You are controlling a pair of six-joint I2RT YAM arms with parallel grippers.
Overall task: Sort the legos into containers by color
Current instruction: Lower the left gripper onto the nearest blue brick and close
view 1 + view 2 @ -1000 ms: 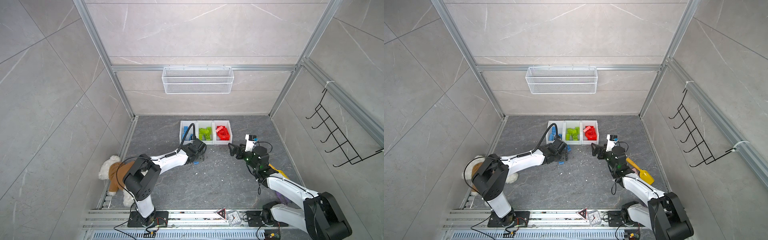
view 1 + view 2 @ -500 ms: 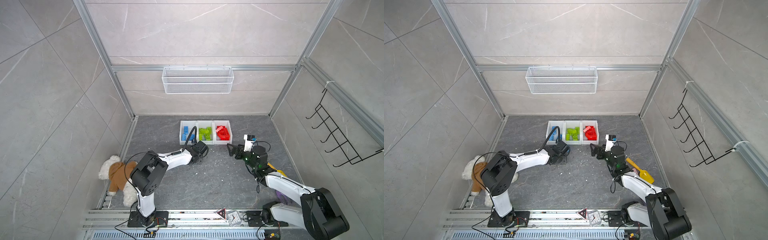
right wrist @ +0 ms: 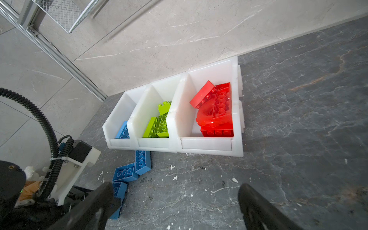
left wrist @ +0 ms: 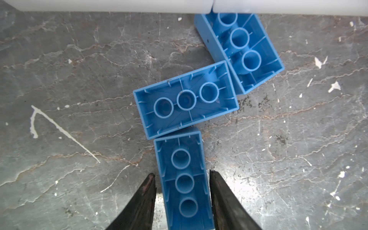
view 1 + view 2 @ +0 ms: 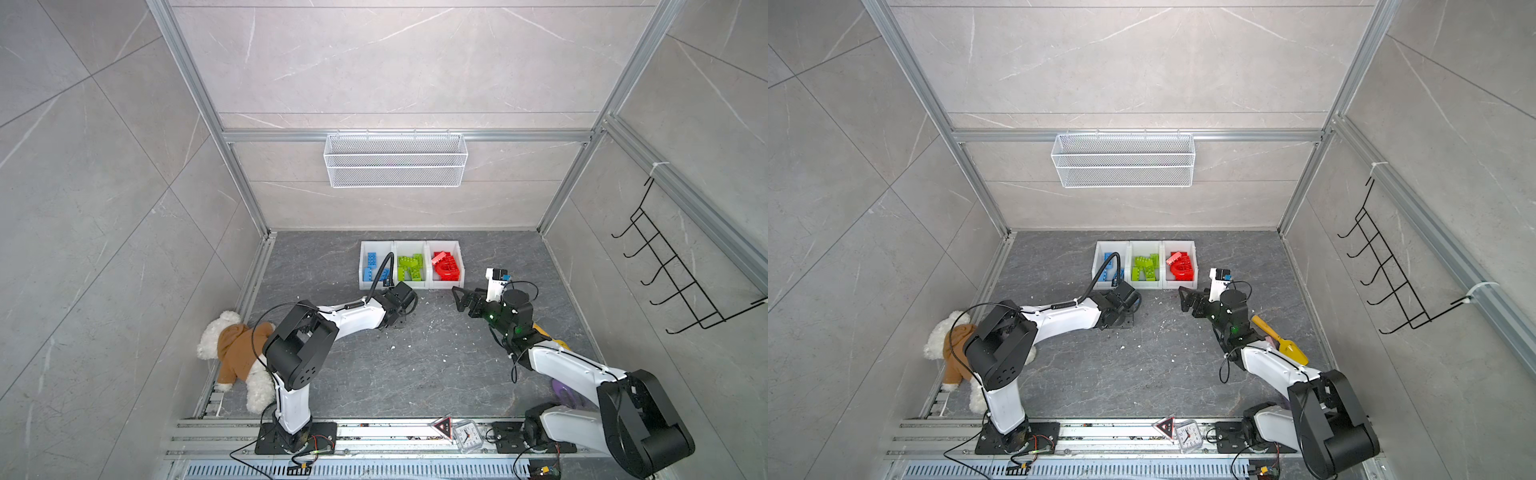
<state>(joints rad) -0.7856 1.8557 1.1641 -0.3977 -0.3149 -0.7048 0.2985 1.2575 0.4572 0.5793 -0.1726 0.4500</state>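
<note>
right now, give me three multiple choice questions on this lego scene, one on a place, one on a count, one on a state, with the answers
1. Where do the loose blue plastic bricks lie?
A. inside the bins
B. stacked on the bins' rims
C. on the grey stone floor, just in front of the row of white plastic bins

2. How many blue bricks lie outside the bins?
A. one
B. three
C. six

3. How does the right gripper stand?
A. open and empty
B. shut on a brick
C. shut on a bin wall

Answers:
1 C, the right wrist view shows them on the floor before the bins' front walls.
2 B, the left wrist view shows three, all hollow side up.
3 A, its fingers stand wide apart with only floor between them.
</note>
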